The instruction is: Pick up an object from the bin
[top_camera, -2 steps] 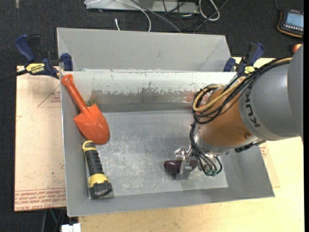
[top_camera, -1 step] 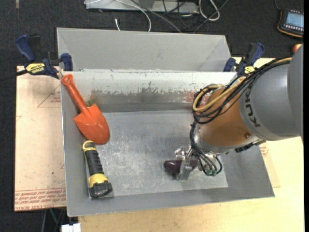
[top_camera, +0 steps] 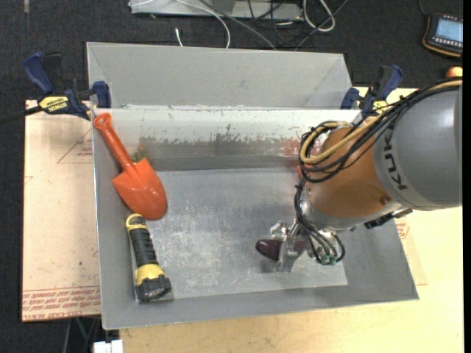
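My gripper (top_camera: 283, 250) is low over the bin floor at the front right, under the arm's orange cover. A small dark maroon thing (top_camera: 266, 248) lies right at its left side, touching or between the fingertips; I cannot tell which. An orange toy shovel (top_camera: 135, 179) leans against the left wall with its blade on the floor. In front of it, a black and yellow flashlight-like tool (top_camera: 145, 258) lies along the left wall.
The arm and its orange cover with cables hang over the bin's right part. The shovel and the black and yellow tool stay far to the left of the gripper.
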`<action>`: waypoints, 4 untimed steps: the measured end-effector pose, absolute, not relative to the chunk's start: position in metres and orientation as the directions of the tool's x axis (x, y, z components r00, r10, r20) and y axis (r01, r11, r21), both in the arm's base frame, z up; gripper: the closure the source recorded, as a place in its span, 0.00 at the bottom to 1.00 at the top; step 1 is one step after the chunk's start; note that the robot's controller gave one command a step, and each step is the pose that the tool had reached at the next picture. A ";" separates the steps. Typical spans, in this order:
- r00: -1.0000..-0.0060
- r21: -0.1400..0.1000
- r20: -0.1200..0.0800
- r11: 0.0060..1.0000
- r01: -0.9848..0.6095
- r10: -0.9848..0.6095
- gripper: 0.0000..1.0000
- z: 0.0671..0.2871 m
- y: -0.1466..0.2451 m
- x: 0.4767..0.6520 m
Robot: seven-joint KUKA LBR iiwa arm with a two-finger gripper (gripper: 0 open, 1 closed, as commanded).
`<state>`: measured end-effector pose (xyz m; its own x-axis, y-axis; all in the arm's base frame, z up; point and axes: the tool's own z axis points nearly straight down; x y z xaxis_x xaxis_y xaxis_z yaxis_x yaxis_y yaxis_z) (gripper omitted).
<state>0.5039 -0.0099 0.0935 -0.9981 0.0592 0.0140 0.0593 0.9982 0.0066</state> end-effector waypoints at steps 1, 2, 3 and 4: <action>-0.998 0.007 0.003 0.998 0.059 0.059 1.00 0.120 -0.010 0.507; -0.998 0.008 0.001 0.998 0.059 0.059 1.00 0.134 -0.010 0.508; -0.998 0.008 0.004 0.998 0.059 0.059 1.00 0.138 -0.010 0.507; -0.998 0.008 0.001 0.998 0.058 0.058 1.00 0.148 -0.010 0.508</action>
